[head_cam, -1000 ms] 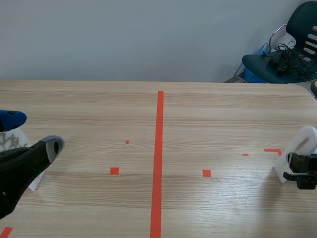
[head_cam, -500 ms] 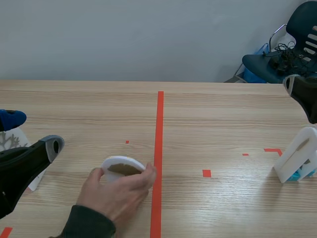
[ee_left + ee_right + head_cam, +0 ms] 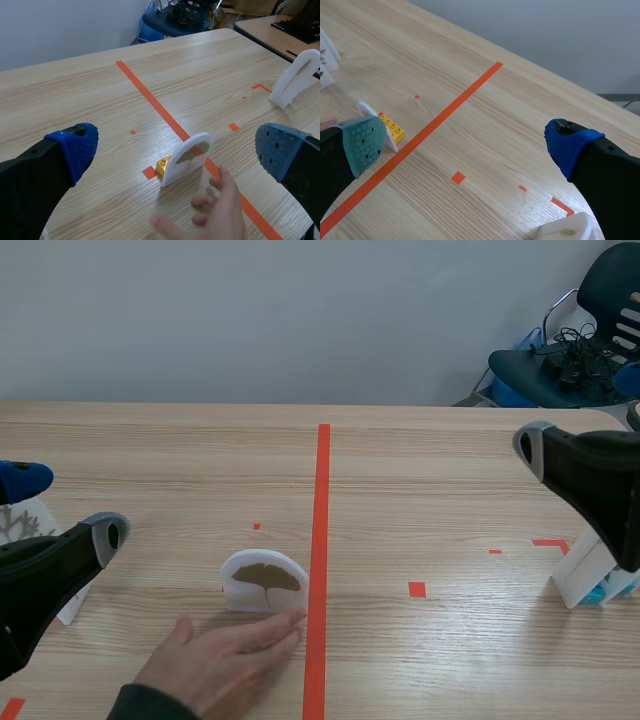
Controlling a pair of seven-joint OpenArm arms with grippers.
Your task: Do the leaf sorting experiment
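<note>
Set-up stage of the leaf sorting experiment, as judged from the layout. A person's hand [image 3: 215, 660] lies palm down over the wooden table [image 3: 420, 470], open and flat, fingers extended and loosely together, pinching nothing. Just beyond its fingertips, and apparently clear of them, stands the ginkgo-leaf card [image 3: 265, 582]: a smooth white arched plate, upright, bearing a brown fan-shaped leaf. The plate is propped by a studded yellow toy brick [image 3: 163, 165] behind its foot. The orange-red centre tape line [image 3: 322, 500] passes close beside the card, on the hand's right.

Far to the hand's right stands a second white arched card [image 3: 295, 77], of the same matt white material; its leaf is too small to name. To the hand's left, a white card with a grey leaf print [image 3: 18, 525] sits by the left gripper [image 3: 65, 510]. That gripper's dotted blue pads are spread wide on nothing; the right gripper [image 3: 467, 145] likewise stands spread and unloaded, raised above the table.

Probable next move: once the hand is out of the way, one gripper closes on the thin rigid plate across its faces, without knocking it off the brick.
</note>
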